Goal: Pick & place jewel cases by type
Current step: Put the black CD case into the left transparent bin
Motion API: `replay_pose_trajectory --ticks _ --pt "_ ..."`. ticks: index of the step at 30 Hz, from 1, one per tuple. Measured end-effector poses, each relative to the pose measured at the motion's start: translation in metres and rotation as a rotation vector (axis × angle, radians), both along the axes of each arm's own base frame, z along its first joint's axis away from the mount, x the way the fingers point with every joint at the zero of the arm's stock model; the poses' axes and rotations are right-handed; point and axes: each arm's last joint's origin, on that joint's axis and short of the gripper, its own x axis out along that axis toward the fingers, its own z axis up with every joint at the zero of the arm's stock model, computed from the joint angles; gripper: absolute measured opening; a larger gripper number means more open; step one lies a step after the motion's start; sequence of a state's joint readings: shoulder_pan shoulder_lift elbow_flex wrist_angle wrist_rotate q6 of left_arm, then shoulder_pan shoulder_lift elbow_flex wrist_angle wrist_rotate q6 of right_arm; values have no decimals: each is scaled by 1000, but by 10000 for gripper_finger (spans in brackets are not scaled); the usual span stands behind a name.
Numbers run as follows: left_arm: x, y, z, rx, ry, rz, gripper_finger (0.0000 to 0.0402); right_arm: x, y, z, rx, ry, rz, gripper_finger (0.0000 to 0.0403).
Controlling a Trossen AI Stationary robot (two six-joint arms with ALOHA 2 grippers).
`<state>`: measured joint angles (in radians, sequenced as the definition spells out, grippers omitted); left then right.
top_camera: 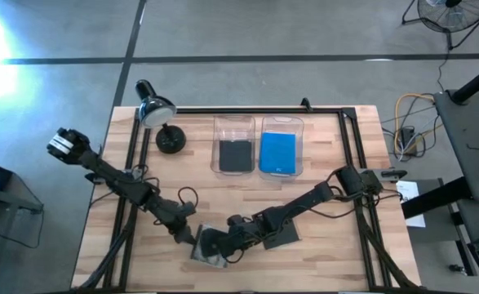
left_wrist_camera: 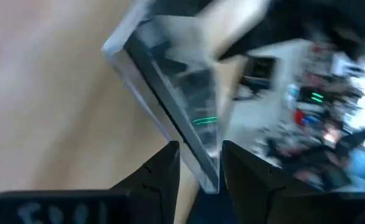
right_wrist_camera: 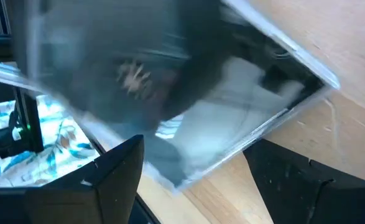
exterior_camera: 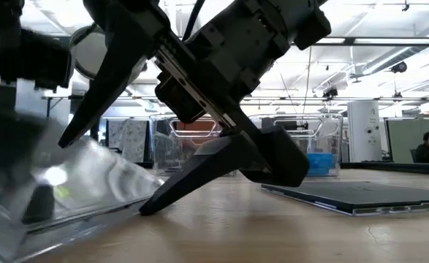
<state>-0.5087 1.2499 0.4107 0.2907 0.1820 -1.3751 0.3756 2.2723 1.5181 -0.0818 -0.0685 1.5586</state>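
Note:
A jewel case [top_camera: 210, 251], clear and dark grey, stands tilted near the table's near edge, between both grippers. My left gripper [top_camera: 197, 238] comes at it from the left and is shut on it. My right gripper [top_camera: 227, 241] is on the case's right and wide open, and the case [right_wrist_camera: 219, 124] lies between its spread fingers. In the low view its lower finger [exterior_camera: 199, 183] reaches down to the table beside the case [exterior_camera: 75, 190]. Whether that finger touches the case, I cannot tell. A second dark case [top_camera: 281, 237] lies flat under the right arm. My left gripper [left_wrist_camera: 199, 162] pinches the jewel case by one edge [left_wrist_camera: 198, 146], one finger on each flat face. The case is tilted. In the low view its lower edge [exterior_camera: 90, 219] is down at the table top.
Two clear bins stand at the far middle. The left bin [top_camera: 216, 131] holds a dark case [top_camera: 236, 155]. The right bin [top_camera: 301, 126] holds a blue case [top_camera: 277, 153]. A desk lamp [top_camera: 159, 122] stands at the far left. Black rails run along the table's sides.

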Motion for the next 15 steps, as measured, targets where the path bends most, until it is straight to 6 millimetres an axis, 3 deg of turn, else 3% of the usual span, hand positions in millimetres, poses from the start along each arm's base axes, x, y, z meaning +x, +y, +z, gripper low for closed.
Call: replay_pose_trajectory --ticks 7,15 --pt "6 -4 15 -62 -175 10 103 2 -3 1 -6 -11 5 279" --pt "10 -4 4 -17 -130 75 103 6 -3 6 -27 -25 21 279"
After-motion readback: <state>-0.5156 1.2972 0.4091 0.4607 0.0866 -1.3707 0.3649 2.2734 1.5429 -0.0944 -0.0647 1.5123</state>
